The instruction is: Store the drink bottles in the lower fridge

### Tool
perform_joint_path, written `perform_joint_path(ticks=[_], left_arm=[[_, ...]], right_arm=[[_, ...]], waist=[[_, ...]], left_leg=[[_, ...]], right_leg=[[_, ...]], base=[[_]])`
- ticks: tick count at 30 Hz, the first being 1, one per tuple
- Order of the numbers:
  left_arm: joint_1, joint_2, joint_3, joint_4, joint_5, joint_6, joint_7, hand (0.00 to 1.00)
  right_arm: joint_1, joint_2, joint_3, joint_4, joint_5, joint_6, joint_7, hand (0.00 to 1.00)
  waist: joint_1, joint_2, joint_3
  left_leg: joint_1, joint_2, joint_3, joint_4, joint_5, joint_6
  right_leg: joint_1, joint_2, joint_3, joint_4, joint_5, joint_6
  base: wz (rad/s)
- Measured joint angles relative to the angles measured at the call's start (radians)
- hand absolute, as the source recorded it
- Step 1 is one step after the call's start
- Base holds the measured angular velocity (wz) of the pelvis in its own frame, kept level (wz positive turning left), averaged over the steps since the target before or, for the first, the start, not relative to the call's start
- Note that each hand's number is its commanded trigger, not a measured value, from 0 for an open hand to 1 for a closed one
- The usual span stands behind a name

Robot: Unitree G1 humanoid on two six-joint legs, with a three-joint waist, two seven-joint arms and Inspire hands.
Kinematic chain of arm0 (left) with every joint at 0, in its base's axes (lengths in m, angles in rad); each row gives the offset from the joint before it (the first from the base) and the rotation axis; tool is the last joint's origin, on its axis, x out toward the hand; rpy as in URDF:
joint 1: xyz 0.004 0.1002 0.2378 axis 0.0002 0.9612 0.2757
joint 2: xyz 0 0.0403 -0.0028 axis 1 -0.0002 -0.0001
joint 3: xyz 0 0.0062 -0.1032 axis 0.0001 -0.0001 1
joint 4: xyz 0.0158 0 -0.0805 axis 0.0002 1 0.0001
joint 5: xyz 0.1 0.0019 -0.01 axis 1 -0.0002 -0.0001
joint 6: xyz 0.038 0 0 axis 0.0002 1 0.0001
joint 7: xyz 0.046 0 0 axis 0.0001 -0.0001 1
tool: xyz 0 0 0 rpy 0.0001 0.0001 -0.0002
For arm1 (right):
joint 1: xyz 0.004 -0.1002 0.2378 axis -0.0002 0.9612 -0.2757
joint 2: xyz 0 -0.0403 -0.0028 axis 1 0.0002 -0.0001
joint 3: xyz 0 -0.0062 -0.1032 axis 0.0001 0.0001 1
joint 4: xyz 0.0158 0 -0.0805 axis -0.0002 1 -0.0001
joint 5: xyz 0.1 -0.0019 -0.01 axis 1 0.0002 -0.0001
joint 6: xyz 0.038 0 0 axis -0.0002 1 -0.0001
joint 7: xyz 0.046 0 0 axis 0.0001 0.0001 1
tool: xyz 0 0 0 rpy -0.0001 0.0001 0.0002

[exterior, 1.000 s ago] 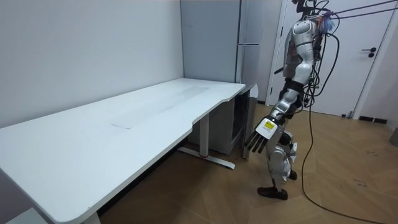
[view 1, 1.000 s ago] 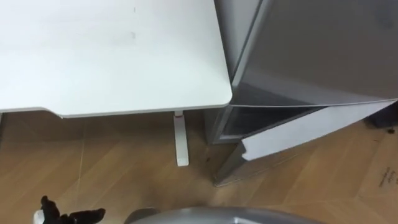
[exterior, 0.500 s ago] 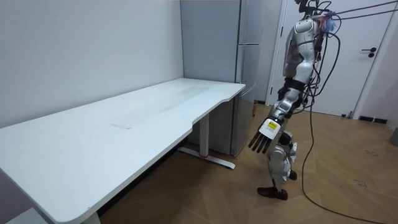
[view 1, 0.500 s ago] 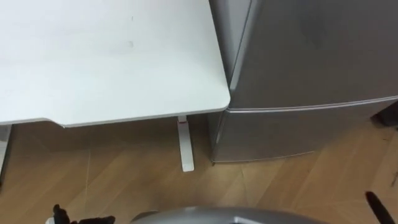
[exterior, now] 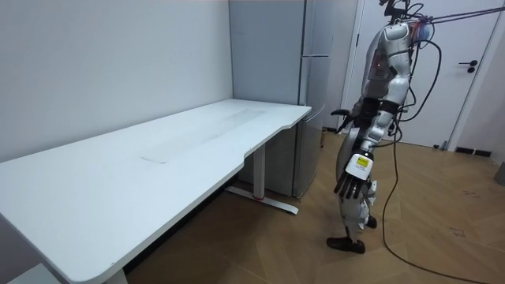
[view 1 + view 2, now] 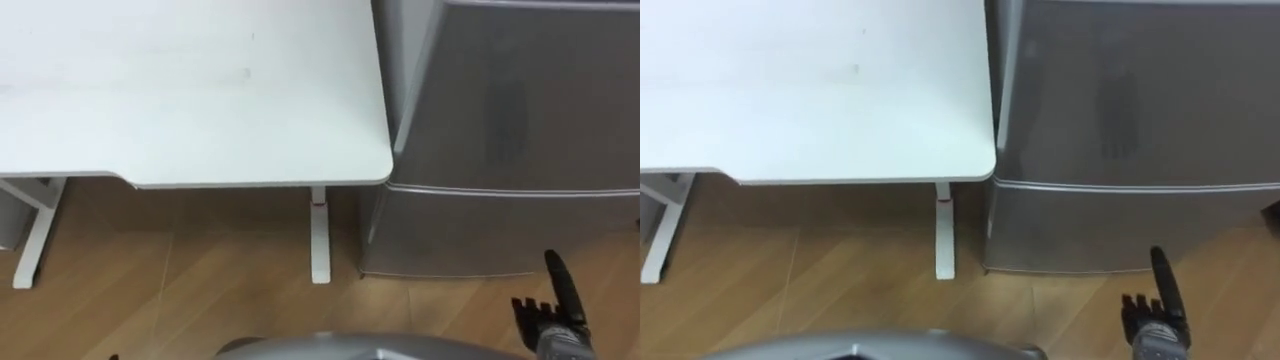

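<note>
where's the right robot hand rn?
Lower right of the eye views: the right robot hand, open, is raised before the lower fridge door, right of the table.

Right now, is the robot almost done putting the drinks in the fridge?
Nearly, it seems. Done: the lower fridge door is shut. In hand: nothing; the right robot hand hovers open before that door, the left robot hand hangs open. Left: I cannot tell whether drinks are inside.

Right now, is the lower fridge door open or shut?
Shut. The lower fridge door sits flush under the upper door, with only a thin seam between them and no interior showing.
</note>
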Motion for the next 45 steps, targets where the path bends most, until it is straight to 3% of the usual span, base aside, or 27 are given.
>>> perform_joint_path(ticks=[2,8,15,20,27,37,45], left_arm=[[-0.003,-0.002,-0.004,-0.001,-0.001,0.011,-0.006,0.0],[0.001,-0.009,0.001,-0.001,0.019,0.035,-0.043,0.0],[0.006,-0.015,-0.001,0.007,0.044,0.051,-0.079,0.0],[-0.004,-0.015,0.001,0.006,0.044,0.068,-0.078,0.0],[-0.003,-0.015,0.001,-0.002,0.045,0.1,-0.086,0.0],[-0.02,-0.014,0.016,-0.003,0.08,0.102,-0.09,0.0],[-0.01,-0.013,0.022,-0.008,0.086,0.107,-0.12,0.0]], right_arm=[[-0.015,0.0,0.037,-0.001,0.001,0.009,0.046,0.0],[-0.073,-0.002,0.058,-0.001,0.0,0.031,0.131,0.0],[-0.083,-0.017,0.076,0.007,0.002,0.044,0.202,0.0],[-0.085,-0.024,0.077,-0.014,0.034,0.048,0.175,0.0],[-0.085,-0.024,0.077,-0.039,0.071,0.046,0.139,0.0],[-0.085,-0.024,0.097,-0.123,0.088,0.035,0.061,0.0],[-0.082,-0.046,0.106,-0.108,0.061,0.047,0.083,0.0]], waist=[[0.023,0.003,0.0004],[0.036,0.008,0.0029],[0.061,0.013,0.0062],[0.074,0.009,0.0027],[0.075,0.006,0.0063],[0.075,-0.006,0.0137],[0.074,-0.006,0.0142]], left_leg=[[-0.004,-0.001,-0.001,0.004,0.0,0.0],[-0.022,-0.011,-0.034,0.017,0.003,0.005],[-0.023,-0.012,-0.047,0.021,0.004,0.005],[-0.034,-0.013,-0.049,0.026,0.006,0.008],[-0.048,-0.015,-0.058,0.035,0.012,0.01],[-0.077,-0.016,-0.061,0.042,0.027,0.019],[-0.098,-0.017,-0.076,0.051,0.029,0.021]], right_leg=[[0.002,0.0,-0.003,-0.007,0.0,0.0],[0.012,-0.004,-0.034,-0.01,0.0,0.0],[0.02,-0.003,-0.048,-0.013,0.0,0.0],[0.018,-0.003,-0.05,-0.01,0.0,0.0],[0.015,-0.003,-0.058,-0.011,0.001,0.0],[-0.016,-0.004,-0.056,-0.007,0.01,-0.001],[-0.032,-0.001,-0.065,-0.011,0.014,-0.001]], base=[[0.0],[0.16],[0.05],[0.0],[0.05],[0.0],[0.04]])
